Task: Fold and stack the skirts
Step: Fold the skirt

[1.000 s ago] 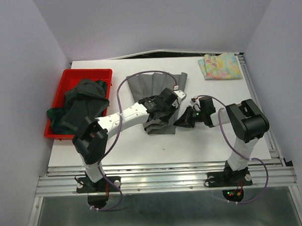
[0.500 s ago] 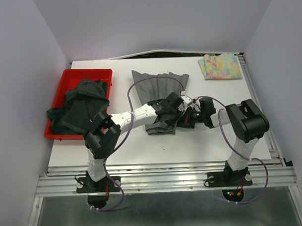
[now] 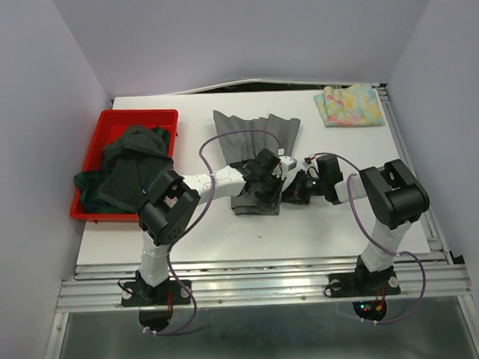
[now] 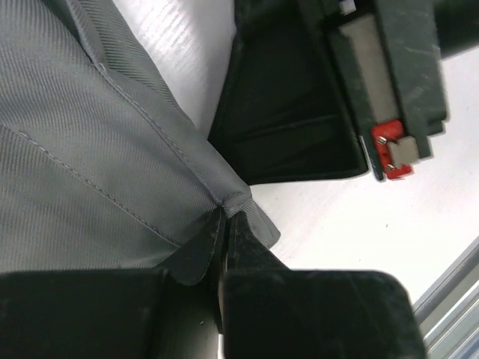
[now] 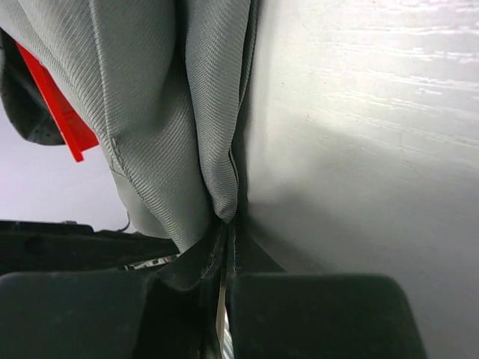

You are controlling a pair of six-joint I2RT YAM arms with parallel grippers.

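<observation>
Both left gripper (image 4: 224, 224) and right gripper (image 5: 227, 224) are pinching one grey skirt (image 3: 254, 136); dark skirts (image 3: 133, 163) are overlapping uncountably in one bin (image 3: 135, 114).

Both the left arm (image 3: 216, 180) and the right arm (image 3: 393, 196) have white tubular links between bulky black joint housings, looping purple cables (image 3: 253, 132), black base plates (image 3: 361, 285), and matte black fingers on the left pincer (image 4: 224, 224) and right pincer (image 5: 227, 232).

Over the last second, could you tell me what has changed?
The left gripper, shut on the grey skirt, drew slightly nearer and its elbow swung right; the skirt's far edge bunched narrower. The right gripper stayed clamped on it. The floral skirt, red bin and dark skirts unmoved.
</observation>
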